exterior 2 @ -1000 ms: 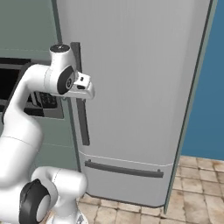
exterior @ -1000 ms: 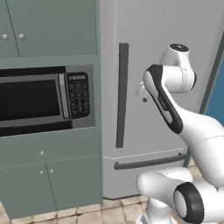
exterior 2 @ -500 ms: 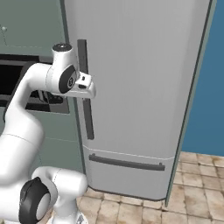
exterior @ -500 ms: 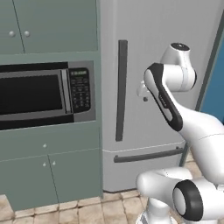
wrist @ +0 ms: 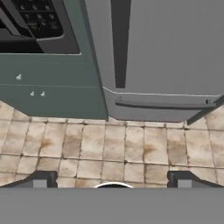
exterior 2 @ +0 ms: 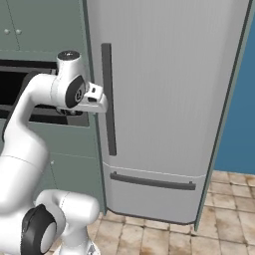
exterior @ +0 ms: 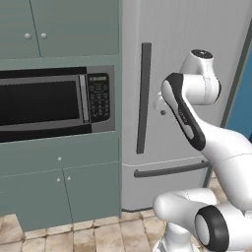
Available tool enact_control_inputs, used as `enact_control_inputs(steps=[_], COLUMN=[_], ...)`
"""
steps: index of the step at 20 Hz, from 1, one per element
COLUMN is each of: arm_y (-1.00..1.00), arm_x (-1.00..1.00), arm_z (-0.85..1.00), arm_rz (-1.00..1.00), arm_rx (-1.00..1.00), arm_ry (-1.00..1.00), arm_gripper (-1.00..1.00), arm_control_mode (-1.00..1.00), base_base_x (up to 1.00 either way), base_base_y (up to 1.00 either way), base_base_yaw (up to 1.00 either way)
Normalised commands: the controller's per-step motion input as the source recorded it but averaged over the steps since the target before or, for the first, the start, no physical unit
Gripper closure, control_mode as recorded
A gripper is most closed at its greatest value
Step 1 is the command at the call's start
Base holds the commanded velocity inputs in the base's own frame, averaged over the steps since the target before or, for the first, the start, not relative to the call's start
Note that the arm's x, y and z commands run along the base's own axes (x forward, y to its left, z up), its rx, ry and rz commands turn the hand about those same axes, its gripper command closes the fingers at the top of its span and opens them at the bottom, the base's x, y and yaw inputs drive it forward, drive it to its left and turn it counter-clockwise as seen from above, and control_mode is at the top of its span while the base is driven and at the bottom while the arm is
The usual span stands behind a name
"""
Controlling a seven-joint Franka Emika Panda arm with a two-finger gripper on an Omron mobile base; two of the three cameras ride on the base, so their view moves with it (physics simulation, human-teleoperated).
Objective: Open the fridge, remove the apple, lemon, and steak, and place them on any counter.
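The fridge (exterior: 187, 74) stands closed, its door flush, with a long vertical bar handle (exterior 2: 108, 99) near its left edge and a horizontal drawer handle (exterior 2: 152, 181) lower down. To its left is a grey-green cabinet (exterior: 59, 192) housing a microwave (exterior: 54, 103). The arm is raised in front of the door, its hand near the vertical handle but apart from it. The gripper (wrist: 112, 180) points down toward the tiled floor (wrist: 113, 148), its fingertips (wrist: 43, 179) spread wide and holding nothing.

No text is legible; the microwave (exterior: 54, 106) keypad is blurred.
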Motion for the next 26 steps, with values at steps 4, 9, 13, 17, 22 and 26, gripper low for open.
enact_control_inputs(steps=[4,9,13,17,22,26], arm_y=[0.0,0.0,0.04,0.1,0.09,0.0], arm_x=[0.0,0.0,0.06,0.41,0.43,0.41], arm_z=[-0.05,-0.07,0.0,0.05,0.37,0.49], arm_rz=[0.0,0.0,0.0,-0.01,-0.03,0.0], arm_rx=[0.0,0.07,0.09,0.02,0.0,0.0], arm_ry=[0.0,-0.21,-0.44,-0.12,0.0,0.0], arm_gripper=[-1.0,-1.0,-1.0,-1.0,-1.0,-1.0], arm_control_mode=[-1.0,-1.0,-1.0,-1.0,-1.0,-1.0], base_base_x=[0.0,0.0,0.0,0.0,0.0,0.0], base_base_y=[0.0,0.0,0.0,0.0,0.0,0.0], base_base_yaw=[0.0,0.0,0.0,0.0,0.0,0.0])
